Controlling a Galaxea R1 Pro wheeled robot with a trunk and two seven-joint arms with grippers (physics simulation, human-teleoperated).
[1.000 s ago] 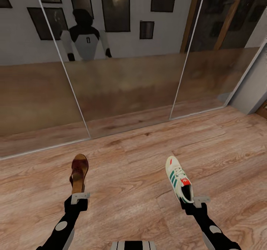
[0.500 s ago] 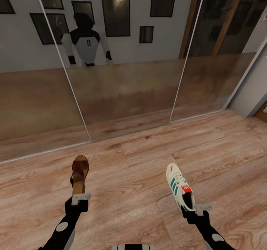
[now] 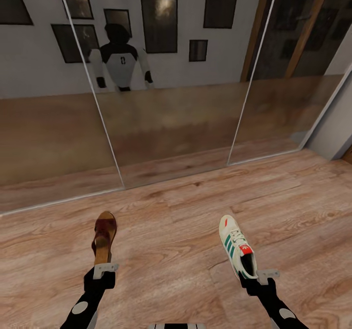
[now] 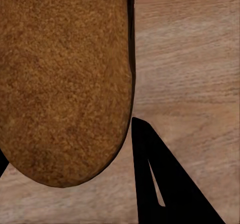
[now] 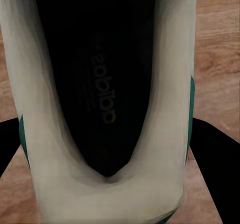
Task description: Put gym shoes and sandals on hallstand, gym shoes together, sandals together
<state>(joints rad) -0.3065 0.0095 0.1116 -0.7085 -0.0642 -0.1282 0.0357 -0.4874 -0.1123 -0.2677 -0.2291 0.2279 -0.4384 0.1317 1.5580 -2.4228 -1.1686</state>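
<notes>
My left gripper (image 3: 104, 269) is shut on the heel of a brown sandal (image 3: 103, 236), which points away from me above the corridor floor (image 3: 176, 231). The left wrist view looks onto the sandal's tan insole (image 4: 60, 79), with one dark finger (image 4: 160, 179) beside it. My right gripper (image 3: 254, 274) is shut on the heel of a white gym shoe (image 3: 235, 245) with green stripes and a red tongue. The right wrist view looks down into the gym shoe's dark opening (image 5: 105, 84), its white heel wall (image 5: 110, 199) between the fingers. The hallstand is out of view.
A wall of mirrored sliding panels (image 3: 166, 119) stands straight ahead, reflecting my body (image 3: 120, 60) and dark picture frames. A pale wall corner (image 3: 332, 133) rises at the right. Wood flooring spreads to both sides.
The whole view has shifted slightly, so the camera has moved; the mirror and reflection sit a bit further right and lower. Both arms still hold their shoes in the same pose.
</notes>
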